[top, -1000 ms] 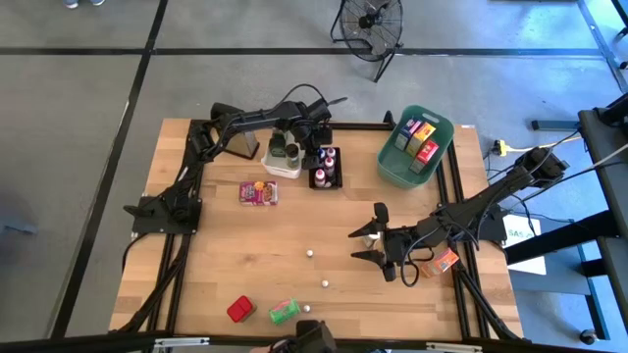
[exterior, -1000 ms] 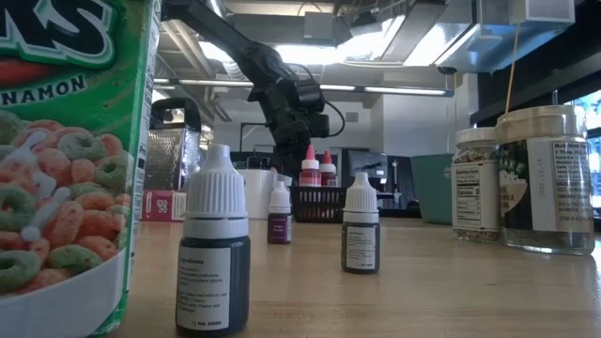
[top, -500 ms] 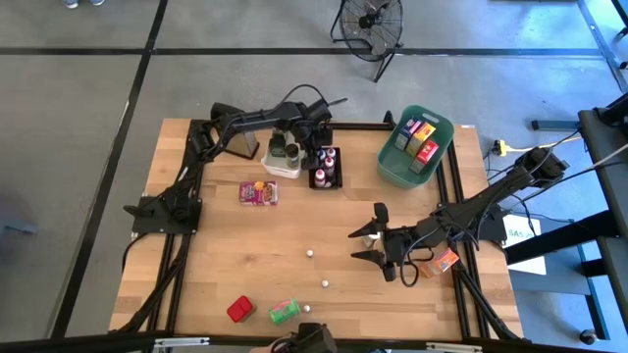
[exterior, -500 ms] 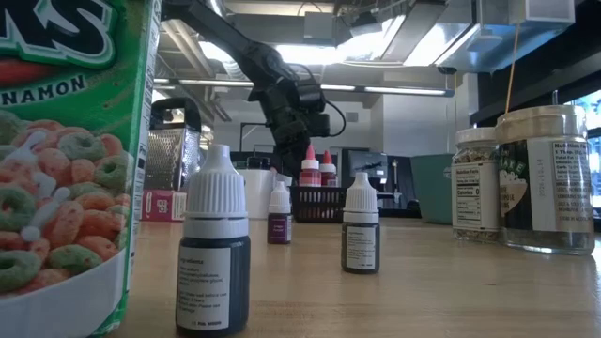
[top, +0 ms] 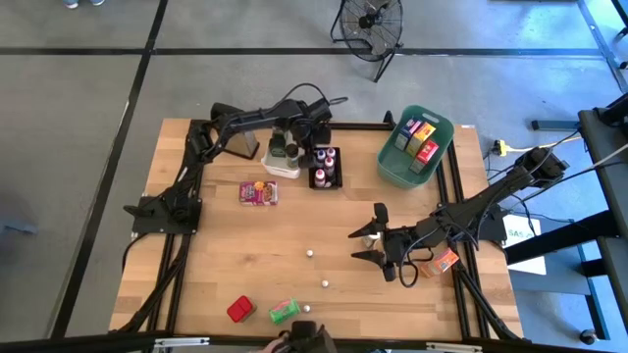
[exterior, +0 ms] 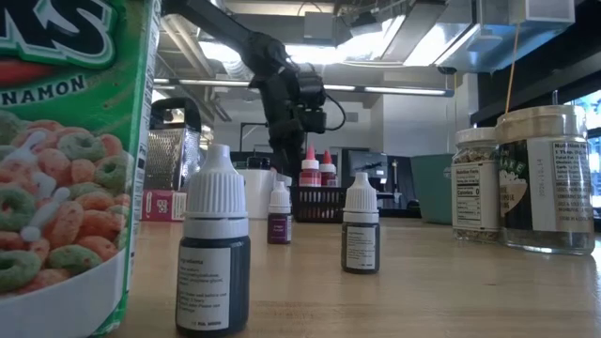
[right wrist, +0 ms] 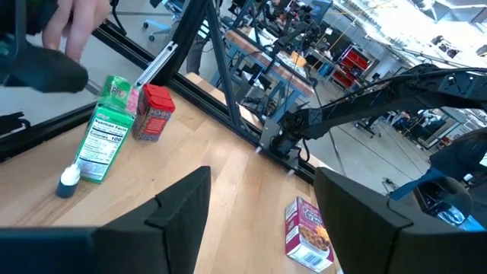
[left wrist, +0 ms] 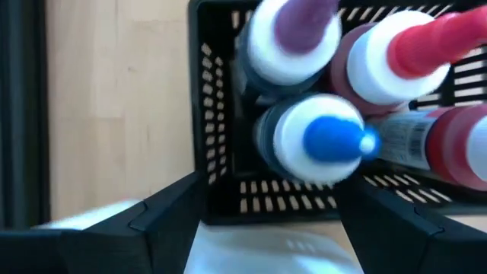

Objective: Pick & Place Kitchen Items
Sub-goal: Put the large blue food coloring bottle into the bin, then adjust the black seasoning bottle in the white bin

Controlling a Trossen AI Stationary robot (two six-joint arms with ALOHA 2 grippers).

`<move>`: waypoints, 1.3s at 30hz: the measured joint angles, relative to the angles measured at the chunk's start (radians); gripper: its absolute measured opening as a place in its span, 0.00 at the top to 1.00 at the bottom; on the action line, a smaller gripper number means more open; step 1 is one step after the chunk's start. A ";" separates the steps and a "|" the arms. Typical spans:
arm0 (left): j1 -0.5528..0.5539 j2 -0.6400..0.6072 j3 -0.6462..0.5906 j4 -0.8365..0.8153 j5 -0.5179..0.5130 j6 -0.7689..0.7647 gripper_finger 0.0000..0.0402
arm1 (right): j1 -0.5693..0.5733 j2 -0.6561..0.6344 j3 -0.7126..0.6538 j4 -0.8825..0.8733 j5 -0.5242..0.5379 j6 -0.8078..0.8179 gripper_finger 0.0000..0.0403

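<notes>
Blue-tipped bottle (left wrist: 323,144): in black basket (top: 325,178), table's 12 o'clock.
Left gripper (left wrist: 266,209): wide, empty, above basket.
Right gripper (top: 370,244): wide, idle, 4 o'clock.
Risk: a spread finger catching the basket rim and tipping bottles.

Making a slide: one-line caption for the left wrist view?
Left claw open above a black bin of capped bottles.

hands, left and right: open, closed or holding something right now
Left hand: open, empty, above the black basket of bottles.
Right hand: open, empty, high over the table.
</notes>
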 joint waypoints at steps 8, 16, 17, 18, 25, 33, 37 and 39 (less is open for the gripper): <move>-0.026 -0.001 0.099 -0.143 -0.037 -0.023 0.28 | 0.000 0.000 0.000 0.000 0.024 0.000 0.41; -0.048 -0.002 0.216 -0.457 -0.104 -0.121 0.28 | 0.003 0.000 0.000 0.000 0.019 0.001 0.41; -0.052 -0.002 0.228 -0.501 -0.104 -0.137 0.29 | 0.003 0.000 0.000 0.000 0.019 0.008 0.41; -0.057 -0.003 0.238 -0.544 -0.105 -0.154 0.29 | 0.003 0.000 0.000 0.000 0.019 0.017 0.41; -0.106 -0.065 0.244 -0.606 -0.130 -0.199 0.28 | 0.003 0.000 0.000 0.003 0.008 0.068 0.41; -0.162 -0.187 0.244 -0.469 -0.148 -0.155 0.28 | 0.003 0.000 0.000 0.004 0.008 0.071 0.41; -0.188 -0.252 0.244 -0.461 -0.147 -0.156 0.29 | 0.003 0.000 0.000 0.004 0.008 0.071 0.41; -0.201 -0.290 0.244 -0.462 -0.147 -0.167 0.29 | 0.003 0.000 0.000 0.003 0.008 0.072 0.41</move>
